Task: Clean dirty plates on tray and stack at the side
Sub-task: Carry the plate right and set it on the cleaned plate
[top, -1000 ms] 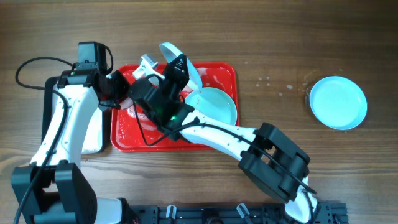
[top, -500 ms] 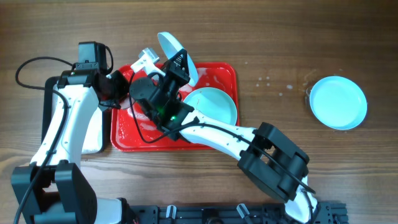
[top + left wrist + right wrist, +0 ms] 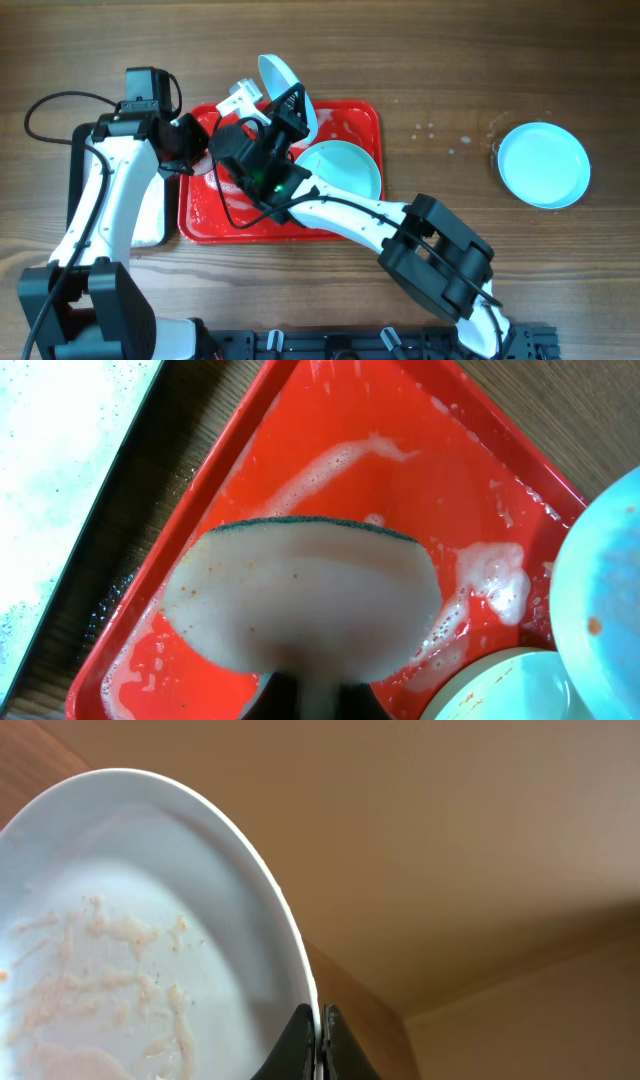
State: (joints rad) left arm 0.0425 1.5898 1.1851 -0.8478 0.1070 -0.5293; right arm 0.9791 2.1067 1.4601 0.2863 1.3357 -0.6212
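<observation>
The right arm is reaching from the near edge across the table, its right gripper [image 3: 320, 1028] tipping upward over the far side of the red tray [image 3: 200, 225]. Its fingers are pinching narrowly on the rim of the raised plate [image 3: 120, 920], which is standing tilted above the tray with brownish smears showing on its face. The left arm is bending in from the left, its left gripper [image 3: 300, 695] clamping a pale sponge [image 3: 300, 600] above the foamy tray floor, just beside the raised plate. A second plate [image 3: 345, 170] is lying in the tray; a third plate [image 3: 543, 165] is sitting well apart on the wooden table [image 3: 440, 80]. A black-rimmed tray [image 3: 60, 480] is lying left of the red one.
</observation>
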